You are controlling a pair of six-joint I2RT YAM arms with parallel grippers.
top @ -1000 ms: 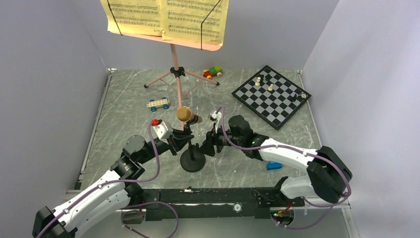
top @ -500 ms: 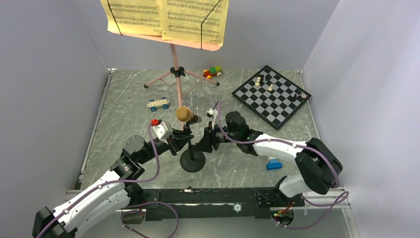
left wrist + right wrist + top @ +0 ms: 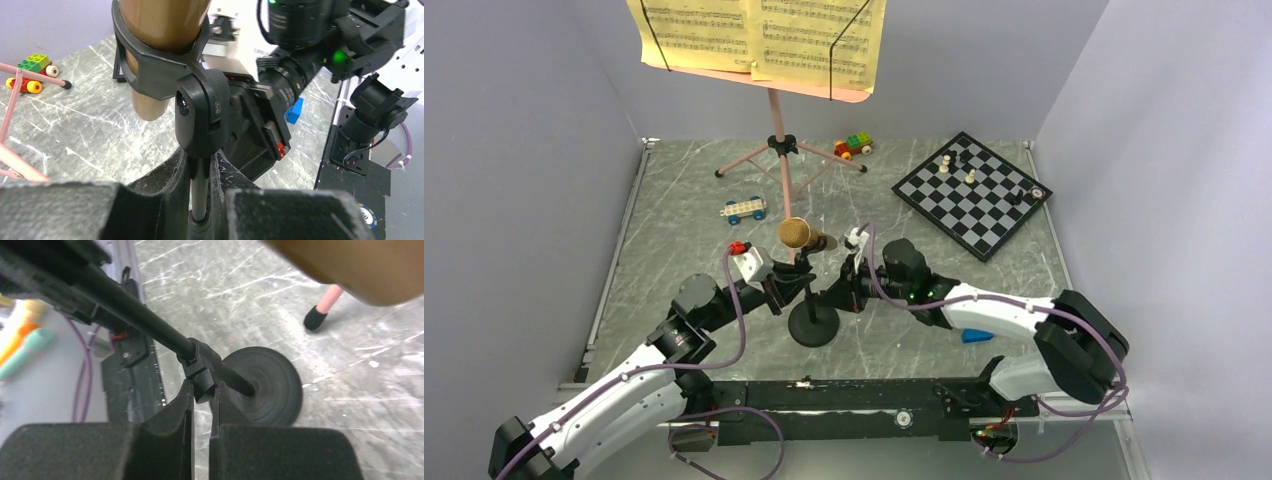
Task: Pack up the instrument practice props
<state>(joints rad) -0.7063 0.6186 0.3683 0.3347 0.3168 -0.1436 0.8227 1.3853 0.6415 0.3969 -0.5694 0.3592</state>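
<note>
The black round-based mic stand (image 3: 813, 325) stands near the table's front with the gold-brown microphone (image 3: 795, 233) clipped on top. My left gripper (image 3: 796, 285) is shut on the stand's thin pole (image 3: 200, 192), just under the clip joint. From the right, my right gripper (image 3: 832, 297) is shut on the small collar block (image 3: 202, 380) low on the pole, above the round base (image 3: 267, 387). The microphone (image 3: 160, 30) fills the top of the left wrist view. Behind, the pink tripod music stand (image 3: 779, 150) holds yellow sheet-music pages (image 3: 759, 40).
A black-and-white chessboard (image 3: 974, 195) with a few pieces lies at the back right. Toy brick cars sit by the tripod's feet (image 3: 853, 146) and to its left (image 3: 744, 209). A blue block (image 3: 976, 334) lies under my right forearm. Grey walls close three sides.
My right gripper went from open beside the mic stand to shut on the pole's collar. The microphone's head tipped slightly to the left. My left gripper kept its hold.
</note>
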